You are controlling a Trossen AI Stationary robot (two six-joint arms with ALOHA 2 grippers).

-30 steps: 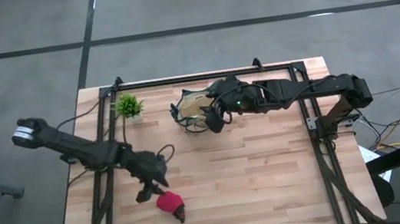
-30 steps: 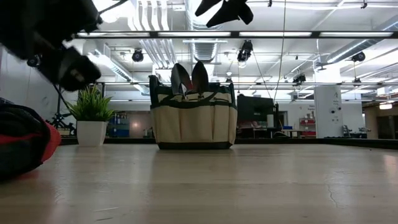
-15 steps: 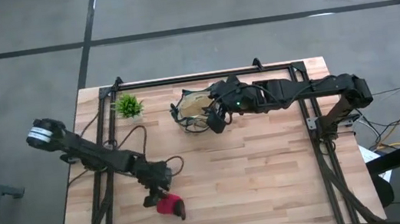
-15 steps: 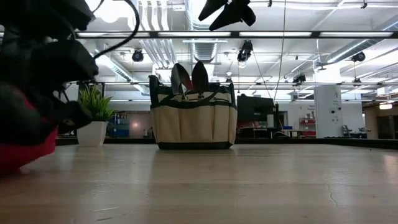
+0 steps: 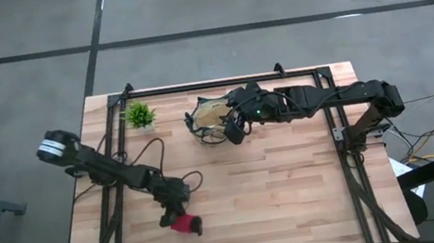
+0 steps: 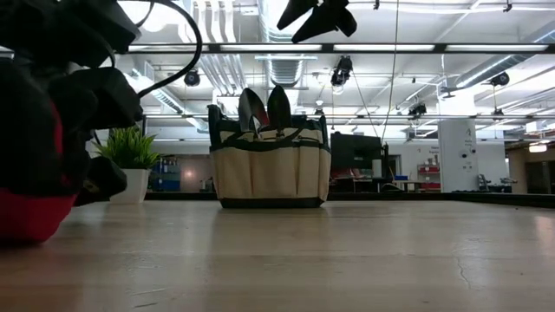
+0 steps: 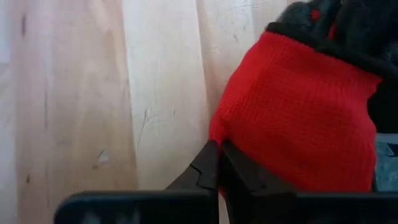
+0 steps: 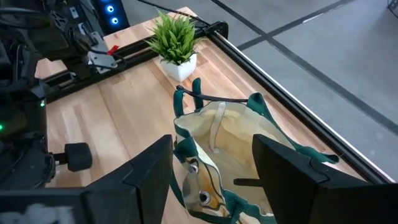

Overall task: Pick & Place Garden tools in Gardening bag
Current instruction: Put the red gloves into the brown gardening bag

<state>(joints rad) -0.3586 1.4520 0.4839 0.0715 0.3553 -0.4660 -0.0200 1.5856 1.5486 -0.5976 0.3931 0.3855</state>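
The red rounded item [image 5: 185, 224], red knit with a dark end [image 7: 336, 25], lies on the table near the front left; it also shows in the low view [image 6: 35, 212]. My left gripper [image 5: 173, 216] is down at it, fingers closed together [image 7: 217, 155]. The tan gardening bag [image 5: 210, 118] stands at the back middle, and two trowel blades [image 6: 266, 108] stick up out of it. My right gripper [image 5: 232, 128] hangs open and empty above the bag's right side [image 8: 214, 162], clear of it [image 6: 316, 13]. The pruners are out of view. My left gripper has its two fingers closed on the near edge of the red item's knit part [image 7: 219, 134]. The fingertips come at it slanting down from the table's left. The fingers hide how much knit lies between them. The item rests on the table.
A small green potted plant [image 5: 140, 115] [image 6: 127, 165] stands at the back left, left of the bag. A black frame [image 5: 220, 81] runs along the table's back and sides. Bare wood [image 5: 293, 187] lies between the bag and the front edge.
My left gripper has gone toward the table's near edge and down onto the red item, its arm swinging in after it. The red item stays on the table. My right gripper has kept still above the bag.
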